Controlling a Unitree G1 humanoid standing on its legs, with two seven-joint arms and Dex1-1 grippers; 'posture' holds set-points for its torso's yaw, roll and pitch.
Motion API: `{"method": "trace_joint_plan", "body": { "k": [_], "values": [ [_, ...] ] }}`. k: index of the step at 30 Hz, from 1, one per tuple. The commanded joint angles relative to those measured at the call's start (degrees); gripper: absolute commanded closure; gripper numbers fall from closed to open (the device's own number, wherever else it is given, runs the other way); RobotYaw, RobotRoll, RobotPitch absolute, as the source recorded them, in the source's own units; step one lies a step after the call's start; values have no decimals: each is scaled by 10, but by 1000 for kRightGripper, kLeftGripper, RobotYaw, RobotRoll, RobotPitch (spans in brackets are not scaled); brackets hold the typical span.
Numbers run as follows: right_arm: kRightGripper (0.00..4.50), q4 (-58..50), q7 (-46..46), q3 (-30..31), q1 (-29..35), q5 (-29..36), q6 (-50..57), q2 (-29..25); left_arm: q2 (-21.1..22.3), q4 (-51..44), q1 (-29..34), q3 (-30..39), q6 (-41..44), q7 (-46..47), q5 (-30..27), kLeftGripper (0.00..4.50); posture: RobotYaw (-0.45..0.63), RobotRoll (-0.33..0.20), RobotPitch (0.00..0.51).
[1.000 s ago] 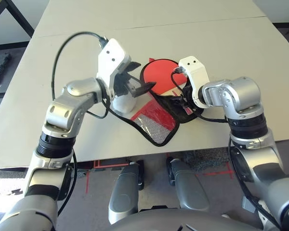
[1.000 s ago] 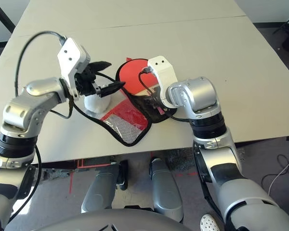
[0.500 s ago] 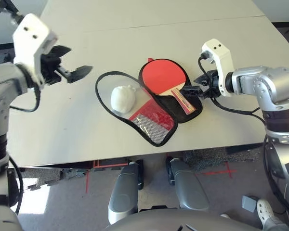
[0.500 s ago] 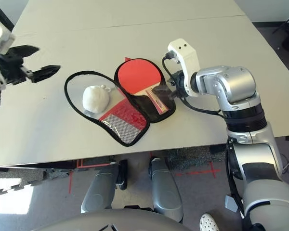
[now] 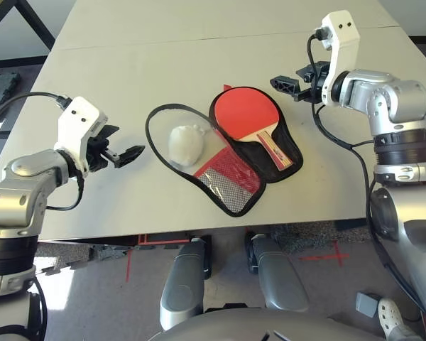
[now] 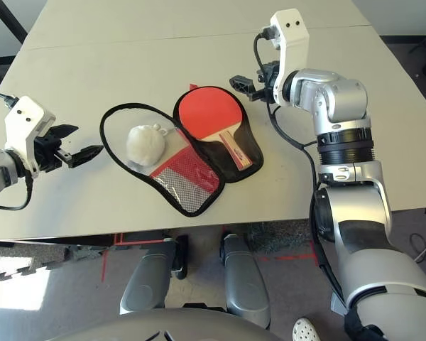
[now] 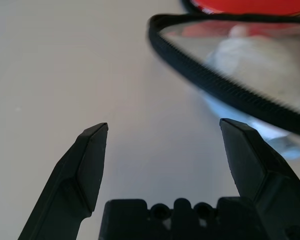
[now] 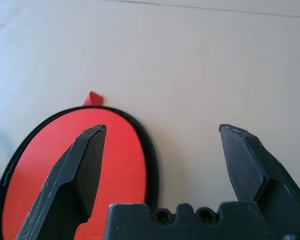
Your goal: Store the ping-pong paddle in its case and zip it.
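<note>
The right black two-fingered hand (image 5: 295, 85), fingers spread apart and empty, hangs beyond the right side of the red round ping-pong paddle (image 5: 247, 114). The paddle lies in the black-lined half of the open paddle-shaped case (image 5: 290, 145), its wooden handle toward the near right. Left of it, the case's clear-and-mesh flap is spread on the pale tabletop (image 5: 128, 206), over a crumpled white bundle (image 5: 186, 145). The left black hand (image 5: 121, 150), also wide apart, hovers left of the flap.
</note>
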Motion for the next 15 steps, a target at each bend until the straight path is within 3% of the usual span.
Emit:
{"method": "trace_joint_plan", "body": {
  "k": [1,4,8,15],
  "values": [
    [28,44,-27,-21,-10,-16,-36,1,-25,-52,-39,-27,49,4,-36,0,154,0,201],
    [28,70,-37,-27,-15,-24,-55,0,-73,-75,-105,-61,86,21,-57,0,151,0,203],
    [28,93,-47,-36,-17,-29,-81,-2,-164,-65,-169,-135,93,53,-43,0,132,0,201],
    [28,99,-32,-59,-20,-15,-40,-21,-283,26,-169,-223,8,117,36,0,87,0,201]
  ]
}}
